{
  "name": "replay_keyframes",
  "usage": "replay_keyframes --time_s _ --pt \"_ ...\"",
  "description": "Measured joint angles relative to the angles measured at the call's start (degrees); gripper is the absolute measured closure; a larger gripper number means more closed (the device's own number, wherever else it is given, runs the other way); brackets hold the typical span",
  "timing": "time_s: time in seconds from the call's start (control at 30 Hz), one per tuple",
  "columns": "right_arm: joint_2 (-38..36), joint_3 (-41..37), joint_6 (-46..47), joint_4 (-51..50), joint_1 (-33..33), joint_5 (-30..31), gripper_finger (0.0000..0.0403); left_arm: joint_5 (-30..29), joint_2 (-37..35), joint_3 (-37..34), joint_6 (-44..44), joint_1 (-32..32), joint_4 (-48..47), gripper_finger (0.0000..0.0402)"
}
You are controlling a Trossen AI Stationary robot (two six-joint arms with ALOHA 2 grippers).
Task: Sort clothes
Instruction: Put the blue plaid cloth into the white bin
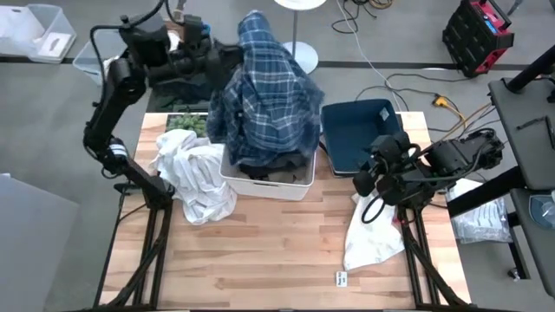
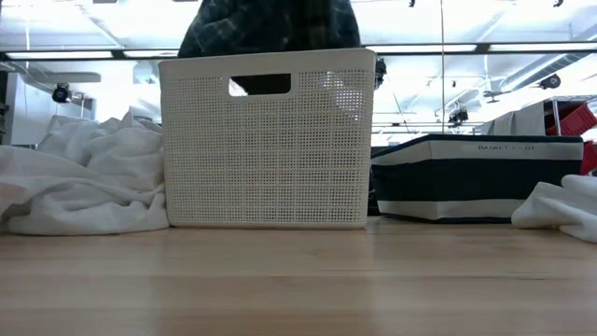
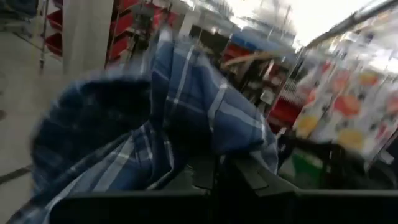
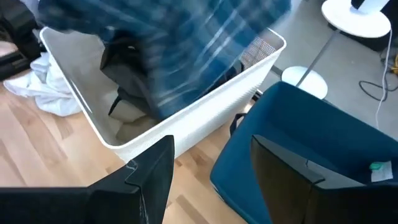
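Observation:
My left gripper point(image 1: 218, 57) is high over the table's far left and is shut on the blue-and-white plaid shirt point(image 1: 260, 95). The shirt drapes down into the white perforated basket point(image 1: 270, 180) and shows above that basket's rim in the low view point(image 2: 270, 23). A dark grey garment point(image 4: 124, 68) lies inside the basket. A heap of white clothes point(image 1: 192, 178) lies on the table to the left of the basket. Another white garment point(image 1: 373, 234) lies at the right. My right gripper point(image 1: 362, 180) is open and empty near the navy basket point(image 1: 360, 134). My left gripper holds a bunched part of the plaid shirt point(image 3: 205, 149) between its two fingers, which come roughly level from the table's left. Whether it has an edge or a fold I cannot tell. The shirt hangs from the hold, and its lower part rests in the white basket.
A small green plant point(image 1: 186, 121) stands at the far left, behind the white clothes. The navy basket stands right of the white one. A small white tag point(image 1: 341, 278) lies near the front edge. Bare wood shows across the near half of the table point(image 1: 260, 260).

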Motion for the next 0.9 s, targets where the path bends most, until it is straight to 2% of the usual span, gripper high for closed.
replay_keyframes --time_s 0.17,0.23,0.33,0.4,0.63,0.7,0.73,0.83,0.9 --pt "-2.03 -3.11 -0.63 3.51 0.00 2.00 0.0200 -0.83 2.45 -1.40 3.36 -0.31 -11.46 0.0401" --pt "-2.41 -3.84 -0.53 3.70 0.00 2.35 0.0200 1.61 3.95 -3.85 1.26 -1.51 -7.27 0.0401" --pt "-2.53 -4.78 -0.10 3.70 0.00 2.69 0.0200 9.05 4.67 -7.05 -3.37 -3.42 8.04 0.0401" --pt "-2.53 -5.31 0.69 3.69 0.00 2.67 0.0200 12.57 4.67 -8.38 -5.58 -3.60 13.53 0.0401" --pt "-2.19 -6.09 2.27 3.68 0.00 2.30 0.0200 11.31 3.32 -14.09 -0.56 -1.39 4.66 0.0401" --pt "-2.14 -6.11 2.38 3.69 0.00 2.30 0.0200 7.91 1.52 -15.70 1.77 -0.20 -1.18 0.0401" --pt "-2.14 -6.11 2.58 3.68 0.00 2.30 0.0200 3.88 0.79 -16.48 3.38 0.50 -5.61 0.0401" --pt "-2.14 -6.11 3.24 3.67 0.00 2.30 0.0200 -14.81 0.46 -18.71 10.43 1.87 -20.05 0.0401" --pt "-2.14 -6.11 3.24 3.67 0.00 2.32 0.0200 -26.03 0.96 -21.08 12.59 2.36 -24.04 0.0401"
